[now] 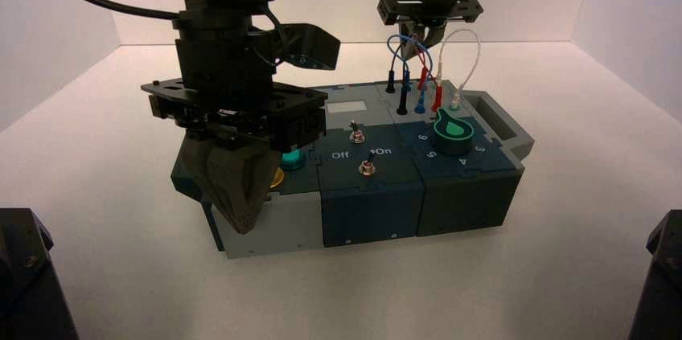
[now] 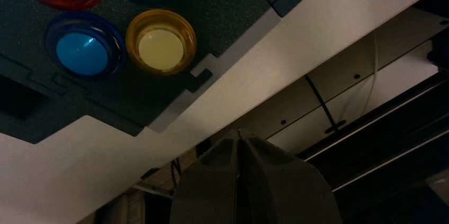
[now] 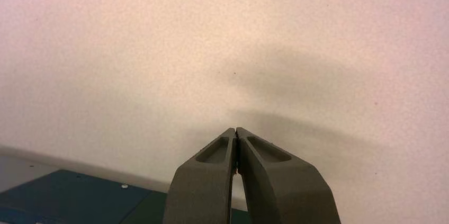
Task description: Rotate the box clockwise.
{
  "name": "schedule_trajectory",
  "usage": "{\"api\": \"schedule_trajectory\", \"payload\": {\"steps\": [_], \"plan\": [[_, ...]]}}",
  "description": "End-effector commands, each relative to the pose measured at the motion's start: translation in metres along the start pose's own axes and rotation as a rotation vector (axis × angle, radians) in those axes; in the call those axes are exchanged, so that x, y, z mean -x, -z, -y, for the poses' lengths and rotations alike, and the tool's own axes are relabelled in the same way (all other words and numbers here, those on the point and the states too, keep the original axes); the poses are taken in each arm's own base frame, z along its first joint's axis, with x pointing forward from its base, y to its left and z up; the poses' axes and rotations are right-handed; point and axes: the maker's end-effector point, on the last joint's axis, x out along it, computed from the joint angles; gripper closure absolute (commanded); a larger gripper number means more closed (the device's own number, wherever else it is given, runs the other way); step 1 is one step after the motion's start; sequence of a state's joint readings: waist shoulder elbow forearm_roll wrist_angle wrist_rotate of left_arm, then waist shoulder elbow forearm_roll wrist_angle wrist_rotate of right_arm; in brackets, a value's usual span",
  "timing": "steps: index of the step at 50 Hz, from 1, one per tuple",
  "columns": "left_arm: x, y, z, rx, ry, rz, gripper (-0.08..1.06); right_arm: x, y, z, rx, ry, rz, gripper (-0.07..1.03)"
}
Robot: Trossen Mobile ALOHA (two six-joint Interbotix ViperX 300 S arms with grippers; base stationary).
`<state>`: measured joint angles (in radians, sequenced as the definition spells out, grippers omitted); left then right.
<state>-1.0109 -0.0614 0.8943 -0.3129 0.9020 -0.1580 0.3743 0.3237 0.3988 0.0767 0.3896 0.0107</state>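
Observation:
The box (image 1: pixel 370 195) is dark teal and grey and stands slightly turned on the white floor, with its green dial (image 1: pixel 452 133), two toggle switches (image 1: pixel 366 165) and plugged-in coloured wires (image 1: pixel 418 75). My left gripper (image 1: pixel 245 223) is shut and empty. It hangs at the box's near left corner, just in front of the grey end. The left wrist view shows it (image 2: pixel 241 135) past the box's edge, near the yellow button (image 2: pixel 161 43) and blue button (image 2: pixel 83 49). My right gripper (image 1: pixel 418 44) is shut and empty, behind the box's far side above the wires; the right wrist view shows it (image 3: pixel 235 130) over white floor.
White walls enclose the floor (image 1: pixel 563 260) on three sides. Dark robot bases sit at the near left corner (image 1: pixel 28 276) and near right corner (image 1: pixel 659 276). A recessed handle (image 1: pixel 499 119) is at the box's right end.

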Motion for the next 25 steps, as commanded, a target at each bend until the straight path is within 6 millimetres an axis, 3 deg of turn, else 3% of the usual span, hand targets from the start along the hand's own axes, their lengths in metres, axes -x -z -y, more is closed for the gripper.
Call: {"api": "schedule_trajectory", "payload": {"steps": [1, 25], "plan": [[0.003, -0.006, 0.003, -0.013, -0.001, 0.009, 1.01, 0.008, -0.014, -0.003, 0.001, -0.006, 0.033, 0.99], [-0.007, -0.016, -0.001, -0.052, -0.041, -0.035, 1.01, -0.015, 0.017, -0.003, -0.023, -0.011, -0.094, 0.99]]}}
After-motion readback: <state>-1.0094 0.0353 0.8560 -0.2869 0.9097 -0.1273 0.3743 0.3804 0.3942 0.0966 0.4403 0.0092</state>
